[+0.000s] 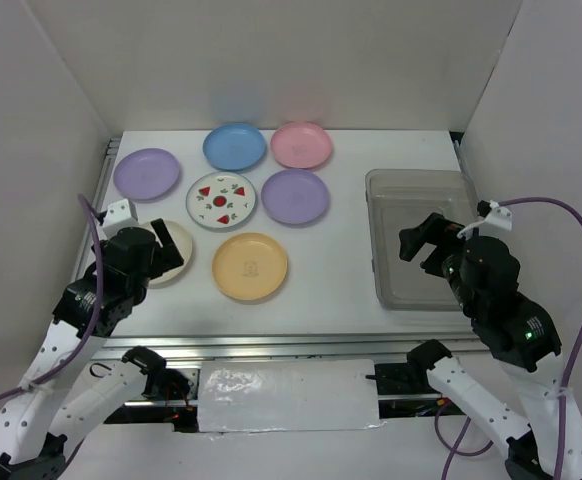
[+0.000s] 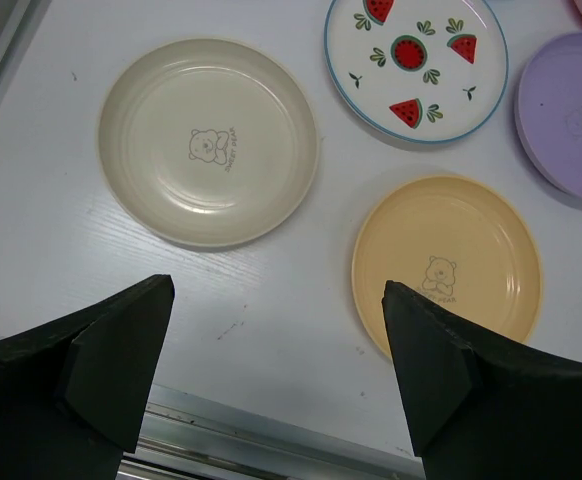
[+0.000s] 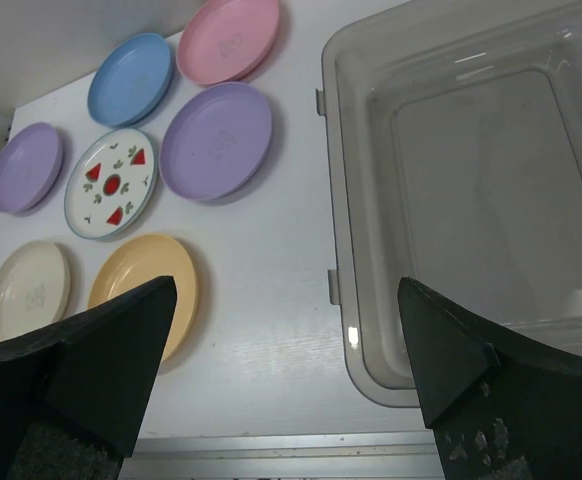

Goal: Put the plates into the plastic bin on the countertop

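Seven plates lie on the white countertop (image 1: 331, 290): purple (image 1: 146, 173), blue (image 1: 235, 146), pink (image 1: 301, 145), purple (image 1: 295, 195), fruit-pattern (image 1: 221, 200), yellow-orange (image 1: 250, 266) and cream (image 1: 178, 248). The plastic bin (image 1: 373, 230) stands at the right with nothing in it. My left gripper (image 1: 159, 255) is open and empty above the cream plate's near edge; in its wrist view (image 2: 276, 290) the cream plate (image 2: 209, 140) and yellow-orange plate (image 2: 446, 265) lie ahead. My right gripper (image 1: 423, 247) is open and empty over the bin's near left rim (image 3: 336, 200).
A metal rail (image 1: 271, 345) runs along the countertop's front edge. White walls close in the left, back and right sides. Bare countertop (image 3: 271, 300) lies between the yellow-orange plate and the bin.
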You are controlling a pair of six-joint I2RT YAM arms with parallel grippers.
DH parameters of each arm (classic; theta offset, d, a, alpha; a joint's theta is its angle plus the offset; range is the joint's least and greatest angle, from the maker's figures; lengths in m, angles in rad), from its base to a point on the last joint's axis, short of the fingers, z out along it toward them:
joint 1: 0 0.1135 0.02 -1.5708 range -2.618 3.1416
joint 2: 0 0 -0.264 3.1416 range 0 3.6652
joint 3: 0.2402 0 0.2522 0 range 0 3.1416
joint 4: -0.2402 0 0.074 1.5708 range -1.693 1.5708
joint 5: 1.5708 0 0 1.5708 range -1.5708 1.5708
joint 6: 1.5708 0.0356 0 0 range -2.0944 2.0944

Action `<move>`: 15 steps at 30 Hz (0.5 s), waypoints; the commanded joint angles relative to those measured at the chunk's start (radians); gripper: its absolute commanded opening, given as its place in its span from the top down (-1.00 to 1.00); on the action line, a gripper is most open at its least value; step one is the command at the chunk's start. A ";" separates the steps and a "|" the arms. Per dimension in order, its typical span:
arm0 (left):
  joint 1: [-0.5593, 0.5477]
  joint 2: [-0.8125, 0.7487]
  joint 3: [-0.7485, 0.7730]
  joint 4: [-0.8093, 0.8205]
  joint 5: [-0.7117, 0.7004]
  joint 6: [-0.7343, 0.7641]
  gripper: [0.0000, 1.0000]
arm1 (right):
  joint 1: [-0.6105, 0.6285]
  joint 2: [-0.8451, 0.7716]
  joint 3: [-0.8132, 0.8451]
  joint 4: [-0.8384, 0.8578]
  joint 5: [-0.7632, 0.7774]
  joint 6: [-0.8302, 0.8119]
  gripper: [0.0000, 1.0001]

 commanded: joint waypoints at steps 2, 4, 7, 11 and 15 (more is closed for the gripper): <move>0.006 0.012 0.011 0.032 0.006 0.024 -0.99 | -0.006 -0.002 0.015 0.015 0.018 0.010 -1.00; 0.006 0.014 0.011 0.032 0.006 0.024 -0.99 | -0.006 -0.007 0.021 0.017 0.011 0.008 -1.00; 0.007 0.009 0.005 0.046 0.020 0.028 -0.99 | -0.007 -0.018 0.021 0.023 -0.021 0.002 -1.00; 0.032 0.028 0.004 0.104 0.147 -0.005 -0.99 | -0.007 -0.048 0.007 0.055 -0.124 -0.010 -1.00; 0.067 0.086 -0.011 0.266 0.296 -0.071 -0.99 | -0.007 -0.081 -0.031 0.107 -0.239 -0.022 -1.00</move>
